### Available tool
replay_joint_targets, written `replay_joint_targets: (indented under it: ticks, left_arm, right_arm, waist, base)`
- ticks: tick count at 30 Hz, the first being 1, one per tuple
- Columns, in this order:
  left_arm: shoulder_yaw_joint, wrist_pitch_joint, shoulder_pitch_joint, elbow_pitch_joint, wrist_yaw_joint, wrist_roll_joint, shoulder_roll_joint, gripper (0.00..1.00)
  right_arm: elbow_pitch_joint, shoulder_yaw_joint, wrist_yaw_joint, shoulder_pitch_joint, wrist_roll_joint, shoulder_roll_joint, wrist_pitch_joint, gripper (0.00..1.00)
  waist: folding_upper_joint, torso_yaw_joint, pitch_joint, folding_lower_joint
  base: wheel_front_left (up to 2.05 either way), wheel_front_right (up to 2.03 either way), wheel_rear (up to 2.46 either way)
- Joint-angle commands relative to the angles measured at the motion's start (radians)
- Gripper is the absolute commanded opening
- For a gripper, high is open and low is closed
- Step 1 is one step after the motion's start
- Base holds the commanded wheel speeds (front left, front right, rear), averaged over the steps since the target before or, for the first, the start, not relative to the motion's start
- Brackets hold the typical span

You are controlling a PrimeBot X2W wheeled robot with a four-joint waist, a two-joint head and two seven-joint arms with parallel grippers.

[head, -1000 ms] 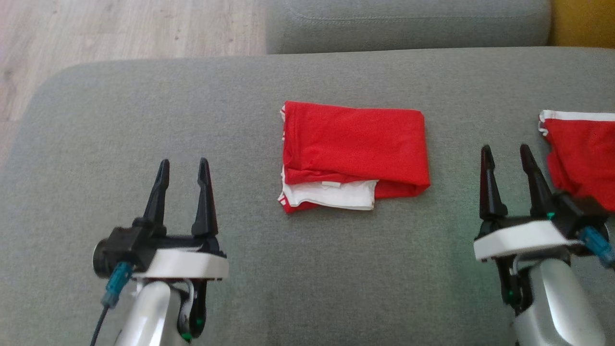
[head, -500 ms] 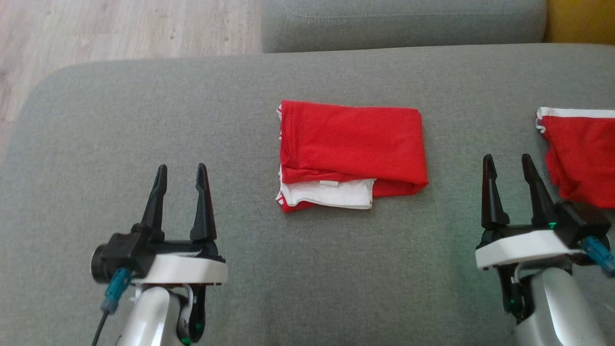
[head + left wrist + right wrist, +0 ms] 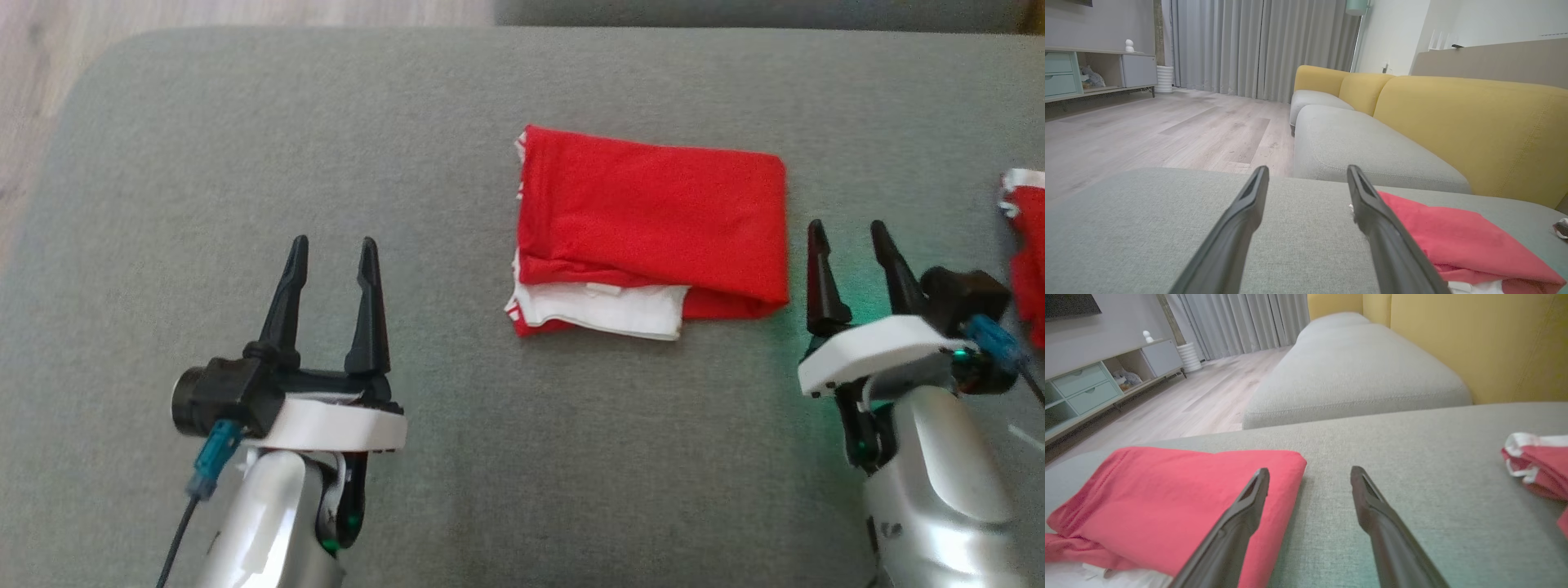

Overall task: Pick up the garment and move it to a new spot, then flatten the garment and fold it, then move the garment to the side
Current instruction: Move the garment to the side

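Observation:
A folded red garment [image 3: 653,220] with a white inner layer showing at its near edge lies in the middle of the grey cushion [image 3: 245,163]. My left gripper [image 3: 331,249] stands open over bare cushion, well to the garment's left. My right gripper [image 3: 849,233] is open too, just off the garment's right edge. The left wrist view has the garment [image 3: 1453,241] at the lower right, beside my open fingers [image 3: 1249,212]. In the right wrist view the garment [image 3: 1167,498] lies at the left, partly under my left finger [image 3: 1241,514].
A second red and white garment [image 3: 1029,253] lies at the cushion's right edge, seen too as a red and white garment [image 3: 1539,465] in the right wrist view. Yellow sofa backs [image 3: 1474,122] and another grey seat [image 3: 1355,371] stand beyond. Wooden floor [image 3: 33,98] lies off the left.
The head camera has tilted down and turned, so the whole picture shifted. My right gripper has come closer to the folded garment's right edge. Both grippers stay open.

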Motion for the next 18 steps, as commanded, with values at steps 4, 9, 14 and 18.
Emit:
replay_joint_targets:
  ticks: [4,9,14,18]
  left_arm:
    - [0.013,-0.005,-0.041,-0.025,-0.002,-0.003,0.008,1.0]
    - [0.004,-0.005,-0.045,-0.022,-0.001,-0.004,0.008,1.0]
    - [-0.001,-0.005,-0.05,-0.023,0.003,-0.005,0.008,1.0]
    - [-0.002,-0.005,-0.048,-0.024,0.007,-0.001,0.008,1.0]
  right_arm:
    - [0.079,0.047,-0.001,-0.088,0.053,0.002,0.032,1.0]
    - [0.212,0.077,-0.001,-0.148,0.076,0.002,0.071,1.0]
    - [0.315,0.118,-0.001,-0.187,0.072,0.002,0.083,1.0]
    - [0.367,0.132,-0.001,-0.212,0.041,0.002,0.055,0.0]
  waist:
    - [0.0,0.044,0.03,-0.0001]
    - [0.0,0.066,0.036,-0.0001]
    - [0.0,0.076,0.038,-0.0001]
    - [0.0,0.07,0.035,-0.0001]
  base:
    - [0.0,0.0,0.0]
    - [0.0,0.0,0.0]
    - [0.0,0.0,0.0]
    - [0.0,0.0,0.0]
